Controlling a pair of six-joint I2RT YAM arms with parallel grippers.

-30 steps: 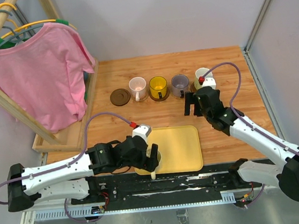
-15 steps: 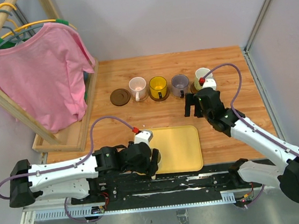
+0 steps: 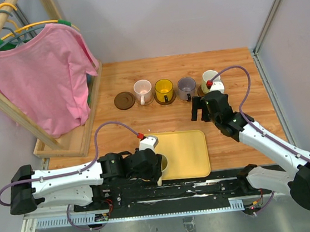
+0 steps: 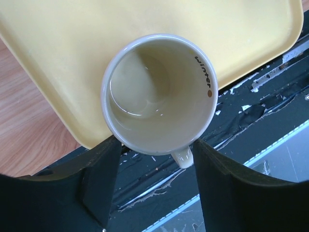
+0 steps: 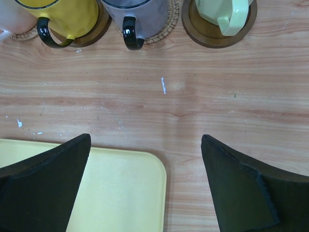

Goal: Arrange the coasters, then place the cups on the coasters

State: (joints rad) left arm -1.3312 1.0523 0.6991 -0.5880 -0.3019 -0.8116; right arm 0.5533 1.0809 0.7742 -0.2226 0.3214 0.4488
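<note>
Left wrist, empty cream cup (image 4: pixel 159 94) on tray (image 4: pixel 63 53)

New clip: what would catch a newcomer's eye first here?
The left hand straddles a cream mug at the near left corner of the yellow tray. Beyond it, four mugs stand in a row on coasters, with one dark coaster bare at the left end. A pink shirt hangs far left.
</note>
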